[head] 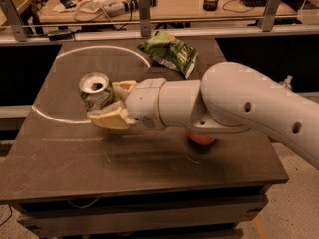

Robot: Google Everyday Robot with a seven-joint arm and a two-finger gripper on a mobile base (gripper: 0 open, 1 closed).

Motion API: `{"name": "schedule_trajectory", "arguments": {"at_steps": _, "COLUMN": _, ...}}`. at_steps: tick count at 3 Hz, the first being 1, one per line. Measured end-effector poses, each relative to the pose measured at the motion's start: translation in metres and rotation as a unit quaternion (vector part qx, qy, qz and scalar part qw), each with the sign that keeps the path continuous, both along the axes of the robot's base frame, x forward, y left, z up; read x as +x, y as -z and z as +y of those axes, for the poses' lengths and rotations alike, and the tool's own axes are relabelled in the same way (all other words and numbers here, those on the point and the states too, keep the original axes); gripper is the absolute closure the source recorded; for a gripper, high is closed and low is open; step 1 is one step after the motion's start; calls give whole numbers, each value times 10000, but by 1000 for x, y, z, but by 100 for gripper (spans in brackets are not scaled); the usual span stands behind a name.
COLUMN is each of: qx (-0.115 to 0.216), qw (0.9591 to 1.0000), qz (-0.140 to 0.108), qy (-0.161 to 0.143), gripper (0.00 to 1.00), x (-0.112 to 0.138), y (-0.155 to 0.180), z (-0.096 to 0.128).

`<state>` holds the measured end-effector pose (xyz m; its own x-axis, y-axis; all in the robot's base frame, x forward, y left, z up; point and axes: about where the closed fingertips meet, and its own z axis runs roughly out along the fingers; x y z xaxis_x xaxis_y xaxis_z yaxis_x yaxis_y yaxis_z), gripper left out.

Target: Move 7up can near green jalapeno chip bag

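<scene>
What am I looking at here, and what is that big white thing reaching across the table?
That is a robot's white arm, seen by a single camera looking down on a dark table. The arm ends in a gripper. Its two tan fingers are closed on either side of a 7up can, holding it. Farther back lies a green jalapeno chip bag, well apart from the can. Something orange peeks out beneath the arm; I cannot tell what it is.

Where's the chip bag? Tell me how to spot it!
Find the dark table; on its far side, past the white arm, lies the green jalapeno chip bag. Unlike the round 7up can gripped in the end effector nearer the camera, it is flat, crinkly foil.
</scene>
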<state>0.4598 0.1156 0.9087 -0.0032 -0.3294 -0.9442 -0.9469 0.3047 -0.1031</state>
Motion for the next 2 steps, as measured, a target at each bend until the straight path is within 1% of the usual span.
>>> {"name": "schedule_trajectory", "arguments": {"at_steps": 1, "qx": 31, "qw": 9945, "qz": -260, "qy": 1010, "gripper": 100, "x": 15, "y": -22, "z": -67}}
{"name": "schedule_trajectory", "arguments": {"at_steps": 2, "qx": -87, "qw": 9735, "qz": -502, "qy": 2231, "gripper": 100, "x": 29, "y": -40, "z": -145}}
